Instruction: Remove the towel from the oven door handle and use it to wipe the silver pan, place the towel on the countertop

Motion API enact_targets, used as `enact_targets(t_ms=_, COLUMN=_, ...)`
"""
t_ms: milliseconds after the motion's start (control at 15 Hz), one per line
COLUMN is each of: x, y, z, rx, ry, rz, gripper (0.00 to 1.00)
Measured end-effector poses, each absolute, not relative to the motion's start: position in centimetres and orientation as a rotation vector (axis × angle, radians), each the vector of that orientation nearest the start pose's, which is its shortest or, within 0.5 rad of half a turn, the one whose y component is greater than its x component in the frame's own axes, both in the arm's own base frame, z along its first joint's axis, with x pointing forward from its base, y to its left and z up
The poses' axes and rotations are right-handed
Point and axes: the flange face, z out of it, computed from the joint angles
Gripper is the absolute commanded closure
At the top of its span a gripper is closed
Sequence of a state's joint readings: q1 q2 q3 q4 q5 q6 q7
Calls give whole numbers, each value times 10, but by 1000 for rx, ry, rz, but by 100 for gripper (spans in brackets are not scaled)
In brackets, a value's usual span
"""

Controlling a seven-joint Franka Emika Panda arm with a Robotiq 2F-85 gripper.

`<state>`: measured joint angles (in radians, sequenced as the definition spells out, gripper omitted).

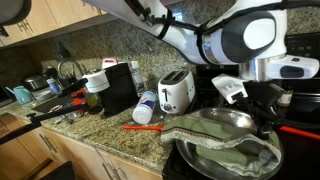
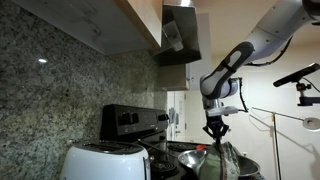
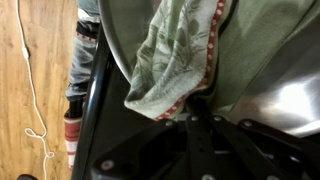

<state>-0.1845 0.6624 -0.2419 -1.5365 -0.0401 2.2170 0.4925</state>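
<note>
The silver pan (image 1: 228,120) sits on the stove at the right, beside the white toaster. The olive-grey towel (image 1: 228,150) with a red hem lies bunched across the pan's front half. My gripper (image 1: 266,122) hangs over the pan's right side, shut on the towel. In an exterior view the gripper (image 2: 215,131) points straight down with the towel (image 2: 226,156) draped below it into the pan (image 2: 196,159). In the wrist view the gripper (image 3: 190,108) pinches the towel (image 3: 175,50) at its red-stitched hem, and the shiny pan (image 3: 285,100) shows to the right. The speckled countertop (image 1: 110,138) stretches left.
On the countertop stand a white toaster (image 1: 177,92), a black box (image 1: 120,88), a lying bottle (image 1: 146,108) and a red-handled tool (image 1: 140,127). A sink area (image 1: 45,85) lies far left. A range hood (image 2: 176,35) hangs above the stove. Wooden floor (image 3: 40,80) shows below the stove edge.
</note>
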Motion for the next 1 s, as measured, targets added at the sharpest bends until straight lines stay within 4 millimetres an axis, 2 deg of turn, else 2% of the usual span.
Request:
enact_targets(t_ms=867, x=646, y=-289, z=275, rx=-3271, ry=686, rz=39, gripper=99)
enact_targets(t_ms=1000, x=646, y=-290, z=276, rx=-3311, ry=599, rz=53, gripper=96)
